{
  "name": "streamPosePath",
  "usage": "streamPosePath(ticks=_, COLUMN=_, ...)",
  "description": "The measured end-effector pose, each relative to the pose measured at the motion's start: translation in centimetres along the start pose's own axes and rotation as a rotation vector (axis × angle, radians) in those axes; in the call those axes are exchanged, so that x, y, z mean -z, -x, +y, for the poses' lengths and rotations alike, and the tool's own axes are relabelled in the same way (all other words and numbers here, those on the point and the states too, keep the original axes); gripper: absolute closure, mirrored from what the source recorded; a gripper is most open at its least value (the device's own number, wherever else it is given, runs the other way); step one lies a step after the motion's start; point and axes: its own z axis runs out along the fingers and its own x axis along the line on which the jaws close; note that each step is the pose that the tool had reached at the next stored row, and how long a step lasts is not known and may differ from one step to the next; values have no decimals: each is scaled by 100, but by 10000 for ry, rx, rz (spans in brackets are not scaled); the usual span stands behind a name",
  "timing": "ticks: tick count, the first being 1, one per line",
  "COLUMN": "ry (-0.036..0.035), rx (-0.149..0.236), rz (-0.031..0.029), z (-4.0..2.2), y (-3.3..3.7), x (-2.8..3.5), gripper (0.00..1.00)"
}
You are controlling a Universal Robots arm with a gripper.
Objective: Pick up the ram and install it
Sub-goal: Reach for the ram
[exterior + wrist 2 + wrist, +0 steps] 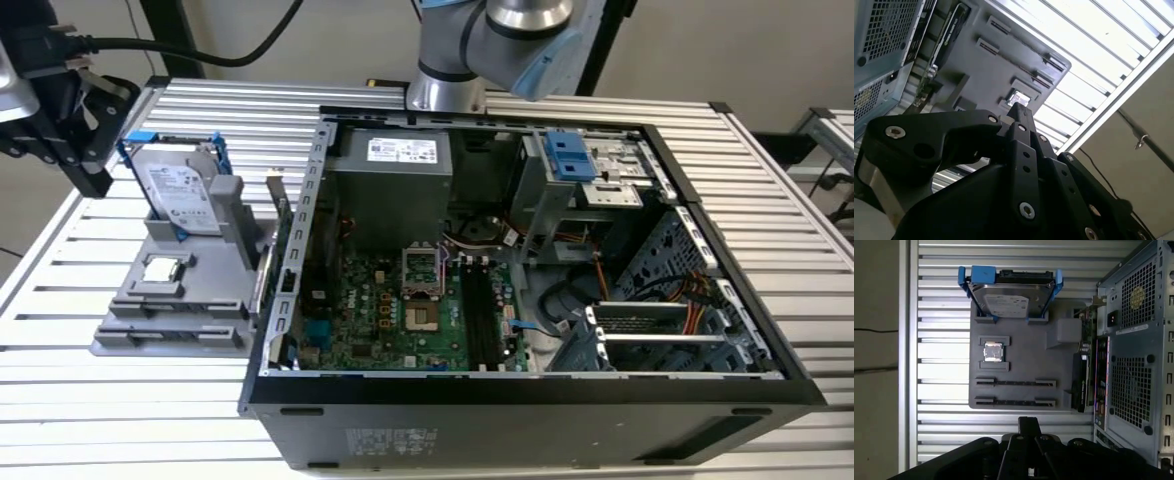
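Hand (1029, 422) (closed) off tray (1024, 365) edge

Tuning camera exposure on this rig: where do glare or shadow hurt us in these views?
Second wrist view: the slatted table is blown out white, the pincer a dark silhouette against it. First wrist view: a glare band on the slats beside the grey tray, and the processor chip shines bright. Exterior view: even light, though the computer case is dimmer inside.
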Motion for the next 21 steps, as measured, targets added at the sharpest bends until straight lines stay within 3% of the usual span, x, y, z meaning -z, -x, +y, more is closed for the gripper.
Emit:
streamPosePath(ticks=13, ry=0, rx=19, rz=0, z=0, y=0, x=0, gripper=100)
streamPosePath(ticks=21, ry=6, rx=540, rz=26, z=0, y=-1, x=0, gripper=100)
